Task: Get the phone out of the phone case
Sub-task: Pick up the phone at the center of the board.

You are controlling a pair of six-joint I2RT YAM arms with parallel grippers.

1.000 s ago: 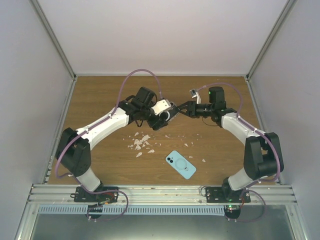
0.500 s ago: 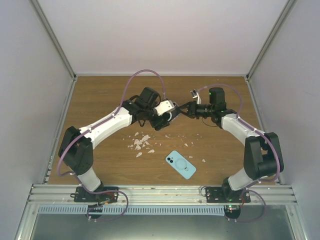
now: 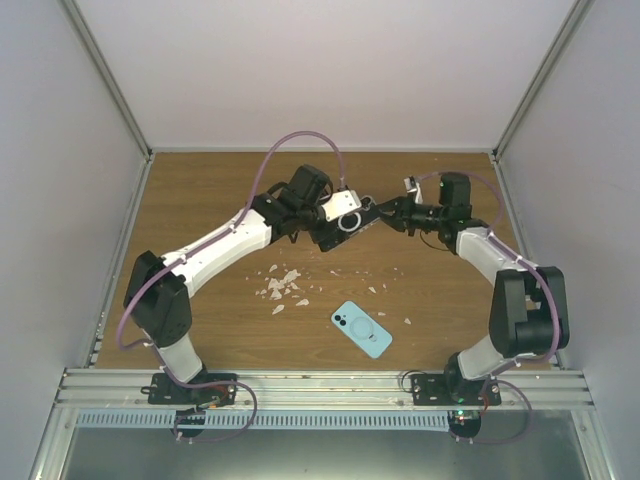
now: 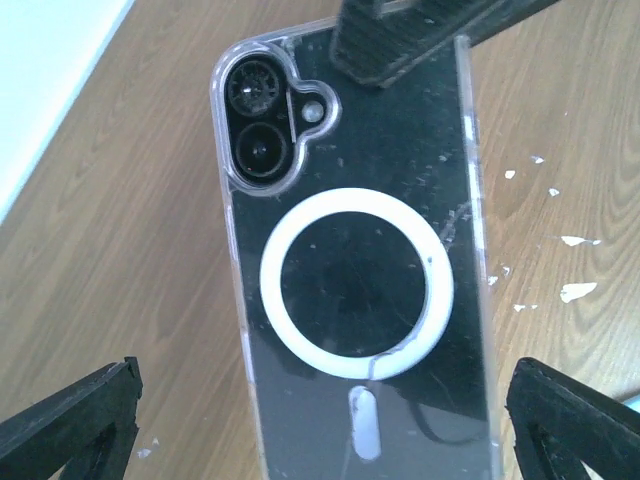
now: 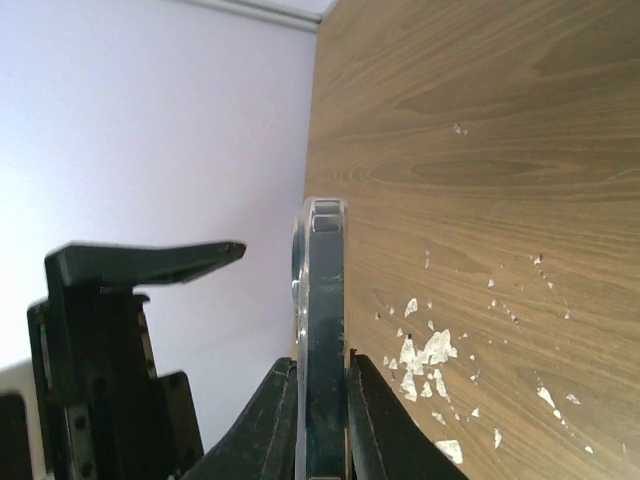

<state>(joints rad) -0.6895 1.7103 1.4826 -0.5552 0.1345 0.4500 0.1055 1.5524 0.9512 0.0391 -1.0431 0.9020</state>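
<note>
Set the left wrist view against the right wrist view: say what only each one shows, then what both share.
Only the left wrist view: the phone case seen back-on, with its camera lenses and white ring, and the left claw open, its fingers clear of the case's sides. Only the right wrist view: the case seen edge-on, clamped on both faces by the right claw. Both: the cased phone, the wooden table, white flecks and the pale wall.
</note>
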